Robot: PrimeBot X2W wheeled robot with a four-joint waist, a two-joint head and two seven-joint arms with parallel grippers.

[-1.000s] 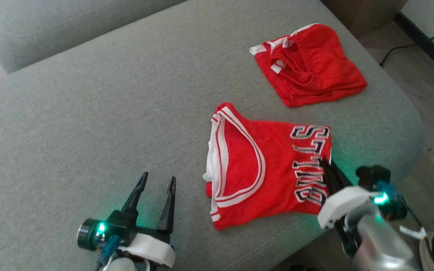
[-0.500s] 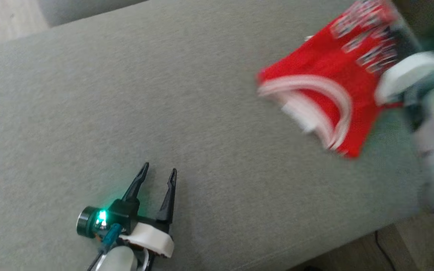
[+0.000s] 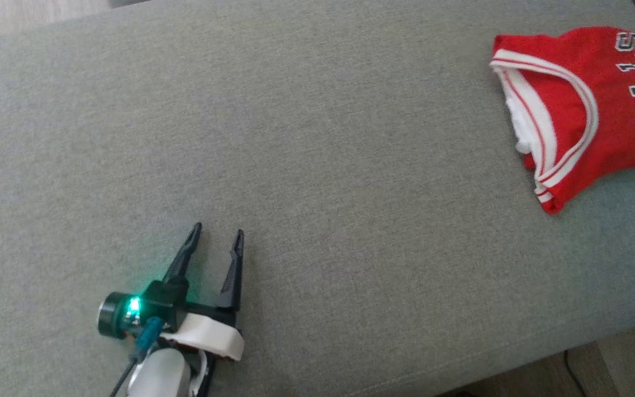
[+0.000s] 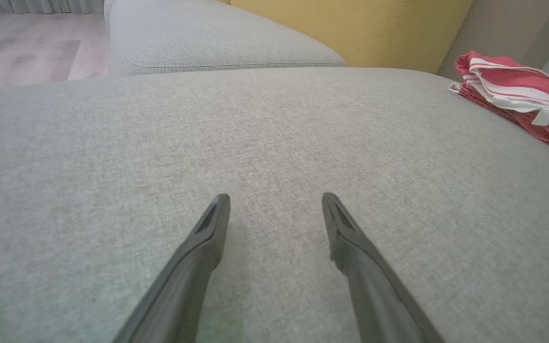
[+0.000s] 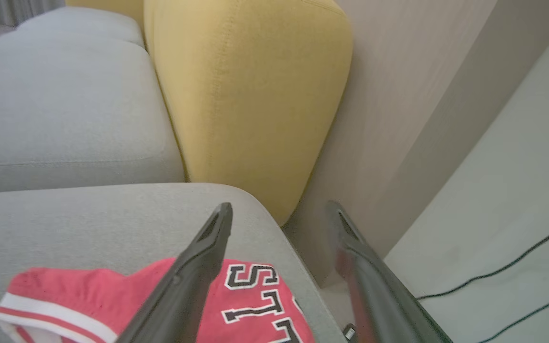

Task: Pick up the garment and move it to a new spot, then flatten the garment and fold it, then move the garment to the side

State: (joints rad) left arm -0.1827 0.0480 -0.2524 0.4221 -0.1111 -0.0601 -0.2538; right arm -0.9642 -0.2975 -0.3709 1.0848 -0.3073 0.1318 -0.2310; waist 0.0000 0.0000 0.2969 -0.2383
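The garment is a red jersey with white trim and black-and-white letters. It lies folded at the right end of the grey sofa seat, cut off by the head view's right edge. In the left wrist view the jersey sits at the far right. My right gripper hovers open over the lettered end of the jersey, holding nothing. My left gripper rests open low over the seat, far left of the jersey, its fingers empty.
A yellow cushion stands beyond the seat's end, against a pale wall. Black cables run over the floor to the right. The seat's front edge drops to the floor at the lower right. Wooden floor lies beyond the sofa.
The head camera has swung left. My right gripper, shut on the jersey's lettered edge earlier, carried it through the air; the jersey now lies on the seat and the gripper is open.
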